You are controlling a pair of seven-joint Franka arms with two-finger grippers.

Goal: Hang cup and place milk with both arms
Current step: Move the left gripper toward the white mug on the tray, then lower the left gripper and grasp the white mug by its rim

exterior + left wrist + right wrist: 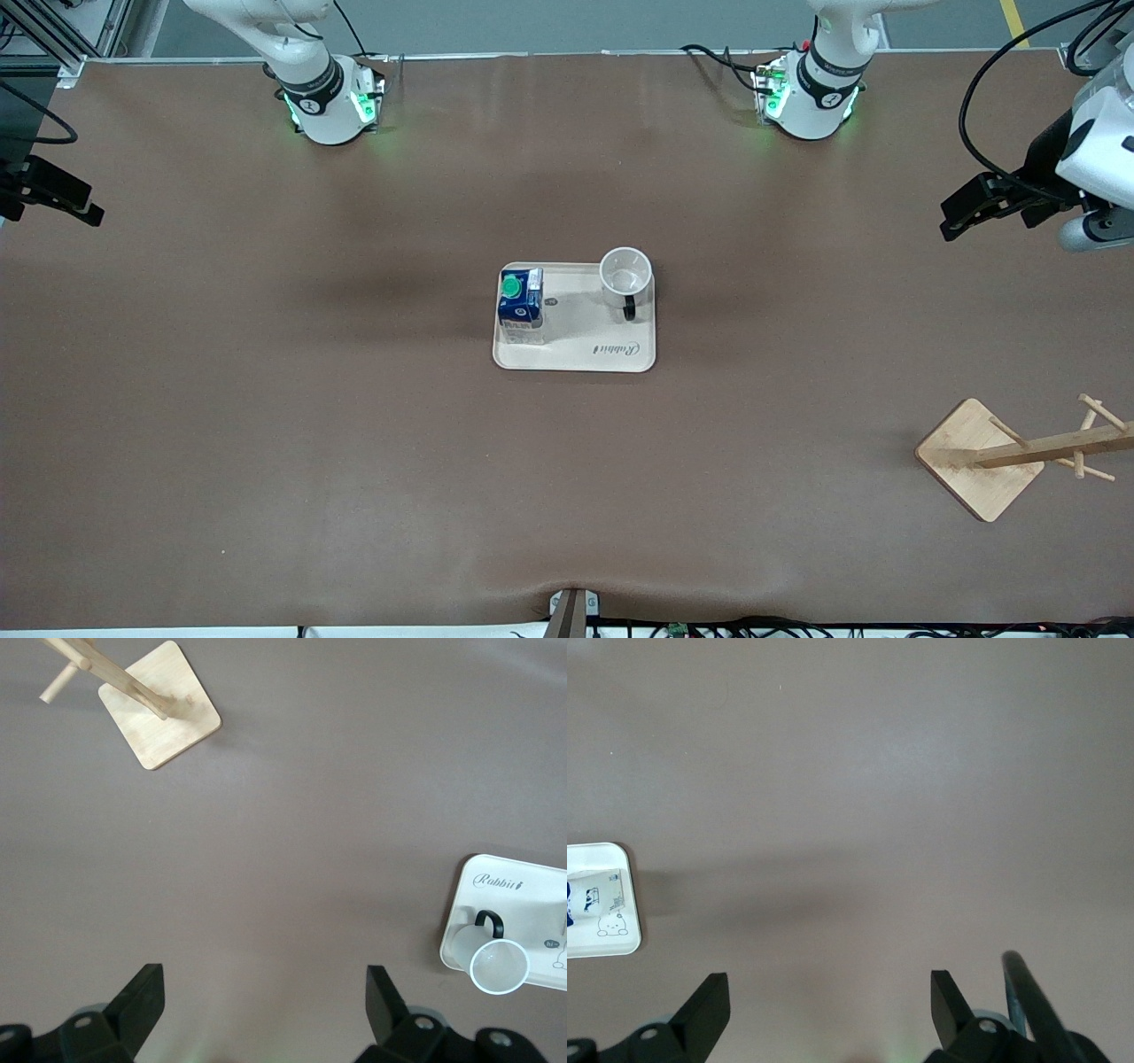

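Two arms waiting wide, right gripper point(55, 197) spread over bare table point(266, 443), milk point(521, 306) and cup point(625, 277) upright on the tray point(576, 354) midway between both grippers, left gripper point(974, 208) spread, wooden rack point(1019, 452) near it.

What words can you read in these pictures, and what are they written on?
"Rabbit": in curly script on the beige tray, also seen from the left wrist.
Small round mark on the tray beside the cup: too small to read.
Label on the milk: too blurred to read.
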